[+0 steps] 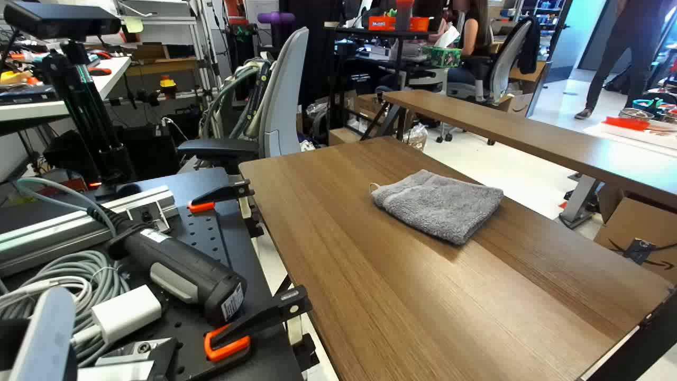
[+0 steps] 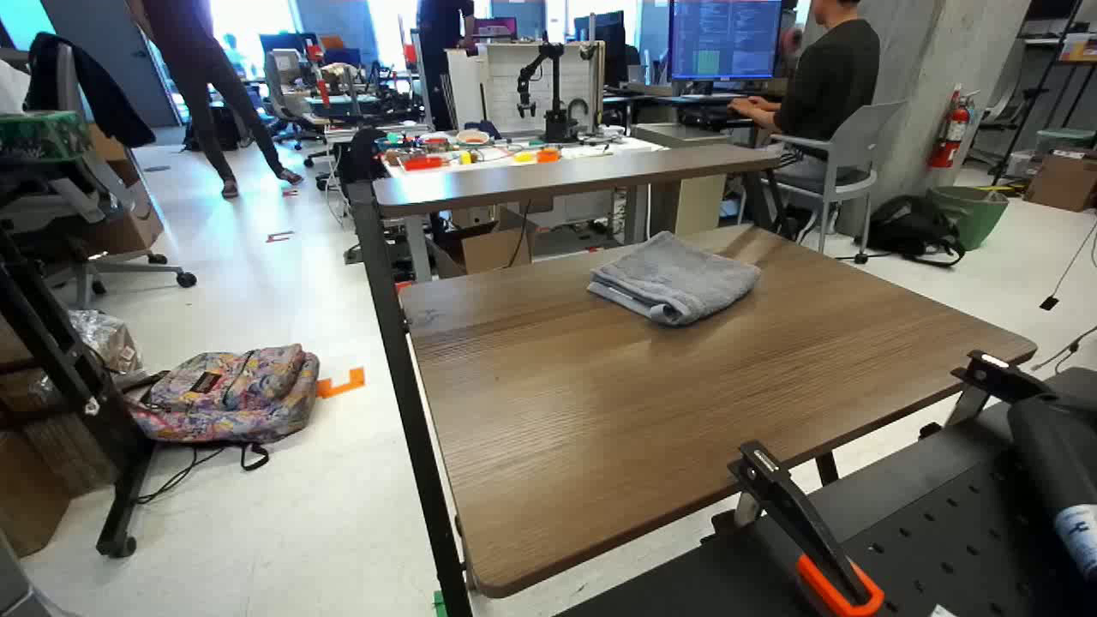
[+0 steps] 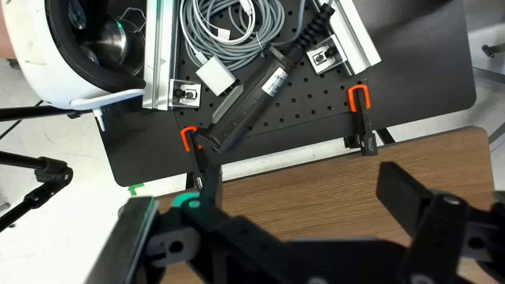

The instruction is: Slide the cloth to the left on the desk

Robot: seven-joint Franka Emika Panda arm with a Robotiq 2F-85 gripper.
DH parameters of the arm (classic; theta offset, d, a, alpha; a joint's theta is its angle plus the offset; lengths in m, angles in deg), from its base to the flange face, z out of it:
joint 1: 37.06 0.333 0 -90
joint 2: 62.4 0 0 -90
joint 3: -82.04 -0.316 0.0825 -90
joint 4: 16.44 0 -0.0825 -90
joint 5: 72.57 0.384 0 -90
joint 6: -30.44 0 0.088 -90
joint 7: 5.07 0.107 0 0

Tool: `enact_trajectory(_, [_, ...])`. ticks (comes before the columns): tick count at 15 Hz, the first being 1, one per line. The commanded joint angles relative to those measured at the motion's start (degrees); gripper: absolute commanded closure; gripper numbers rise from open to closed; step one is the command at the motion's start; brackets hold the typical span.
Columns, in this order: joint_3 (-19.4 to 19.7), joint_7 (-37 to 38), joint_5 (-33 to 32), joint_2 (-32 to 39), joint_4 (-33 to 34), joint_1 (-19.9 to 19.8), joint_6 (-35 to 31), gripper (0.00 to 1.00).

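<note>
The grey cloth (image 1: pixel 439 206) lies folded flat on the brown wood-grain desk (image 1: pixel 338 248). In both exterior views it rests near the long edge away from the black pegboard table. A small loop sticks out at one corner. In the wrist view my gripper (image 3: pixel 300 179) is open, its two fingers wide apart with nothing between them, over the desk (image 3: pixel 284 205) near its edge beside the black table. The cloth is out of the wrist view. The gripper does not show in either exterior view.
A black pegboard table (image 3: pixel 307 106) stands beside the desk with a narrow gap. Two orange-handled clamps (image 1: pixel 227 344) reach over to the desk edge. A black handheld tool (image 1: pixel 180 270), coiled cables (image 3: pixel 232 35) and metal rails lie there. A raised wooden shelf (image 2: pixel 566 180) runs behind the cloth.
</note>
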Motion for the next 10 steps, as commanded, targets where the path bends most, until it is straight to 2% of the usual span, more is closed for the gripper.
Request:
enact_trajectory(1, [0.0, 0.0, 0.0, 0.0, 0.1, 0.0, 0.1, 0.00])
enact_trajectory(5, [0.0, 0.0, 0.0, 0.0, 0.1, 0.0, 0.0, 0.00])
enact_trajectory(10, [-3.0, 9.1, 1.2, 8.7, 2.4, -0.8, -9.8, 0.00])
